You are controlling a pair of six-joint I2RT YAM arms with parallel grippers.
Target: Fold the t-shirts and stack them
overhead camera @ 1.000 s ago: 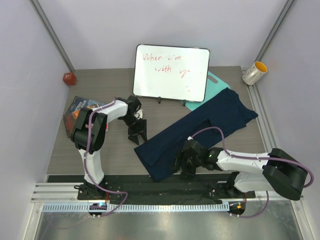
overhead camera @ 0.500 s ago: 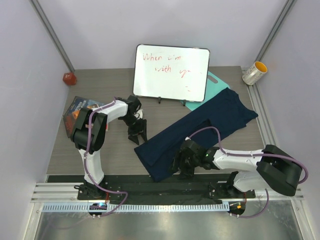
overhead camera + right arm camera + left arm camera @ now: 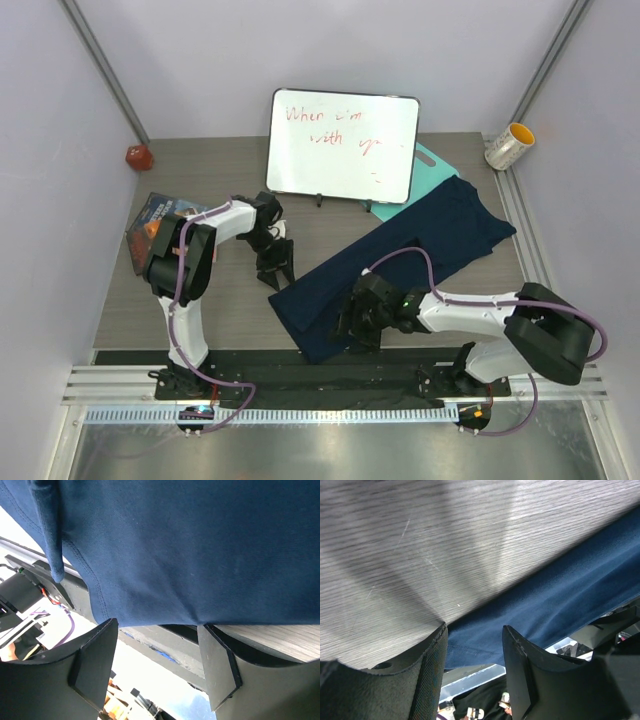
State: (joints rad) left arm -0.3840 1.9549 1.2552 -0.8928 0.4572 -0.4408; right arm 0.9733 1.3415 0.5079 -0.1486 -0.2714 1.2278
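The t-shirt (image 3: 410,250) is partly hidden at its near edge by the spread right gripper (image 3: 157,625); the left gripper (image 3: 475,630) is also seen spread.

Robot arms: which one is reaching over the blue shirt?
The right arm, whose tip is over the near end of the navy t-shirt. The left arm points down at the shirt's left corner, its fingers at the edge.

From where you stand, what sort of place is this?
Likely a robot lab test cell: a left arm and right arm bolted at the near edge of a table, a navy t-shirt lying on it, a whiteboard propped behind.
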